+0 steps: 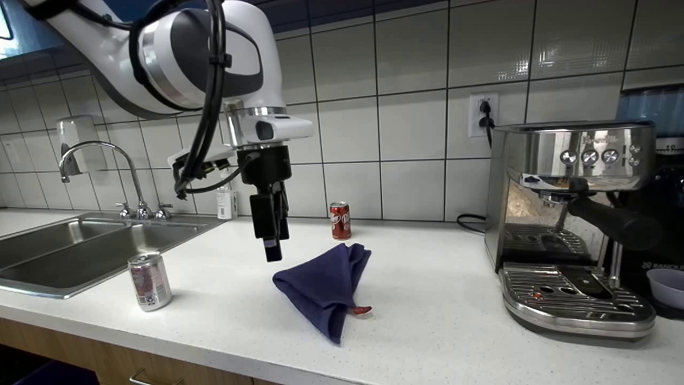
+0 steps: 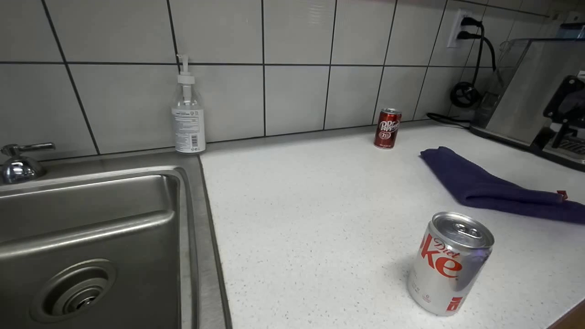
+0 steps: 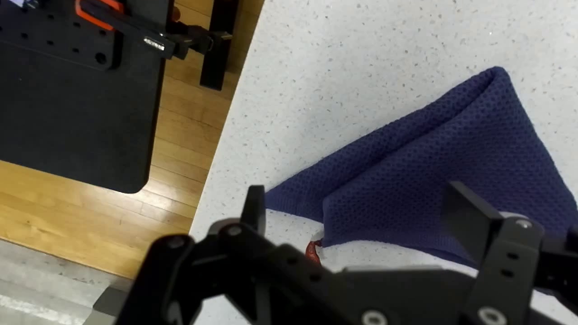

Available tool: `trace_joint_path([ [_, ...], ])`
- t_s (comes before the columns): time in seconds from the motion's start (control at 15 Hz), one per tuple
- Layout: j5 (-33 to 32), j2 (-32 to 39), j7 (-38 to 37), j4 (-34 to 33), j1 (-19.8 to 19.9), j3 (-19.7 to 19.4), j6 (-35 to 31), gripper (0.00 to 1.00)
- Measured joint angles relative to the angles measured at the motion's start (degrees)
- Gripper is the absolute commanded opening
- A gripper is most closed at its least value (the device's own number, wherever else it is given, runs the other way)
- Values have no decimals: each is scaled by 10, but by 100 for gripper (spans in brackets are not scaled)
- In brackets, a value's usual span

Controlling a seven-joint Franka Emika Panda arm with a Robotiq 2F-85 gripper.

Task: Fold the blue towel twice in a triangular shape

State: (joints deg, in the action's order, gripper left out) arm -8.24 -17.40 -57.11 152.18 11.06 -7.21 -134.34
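Observation:
The blue towel (image 1: 320,280) lies on the white counter, folded over on itself into a rough triangle with layered, uneven edges. In an exterior view (image 2: 484,183) it lies at the right, cut by the frame edge. In the wrist view the towel (image 3: 429,167) narrows to a point at upper right, and a loose corner sticks out at left. A small red tag (image 3: 313,250) pokes out at its edge. My gripper (image 1: 275,248) hangs above the counter, apart from the towel. In the wrist view the gripper (image 3: 355,194) has its fingers wide apart with nothing between them.
A red can (image 1: 340,220) stands behind the towel near the tiled wall. A silver can (image 2: 450,269) stands near the counter's front. The steel sink (image 1: 184,230) and a clear pump bottle (image 2: 188,119) are at left. A coffee machine (image 1: 499,203) stands at right.

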Motion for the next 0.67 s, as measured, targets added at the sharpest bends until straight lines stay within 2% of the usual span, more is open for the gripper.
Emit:
trace_joint_path([
  [0.4,-19,-33,54,33,-5,46,0,100],
  [0.67,-18,-48,125,47,-24,54,0,100],
])
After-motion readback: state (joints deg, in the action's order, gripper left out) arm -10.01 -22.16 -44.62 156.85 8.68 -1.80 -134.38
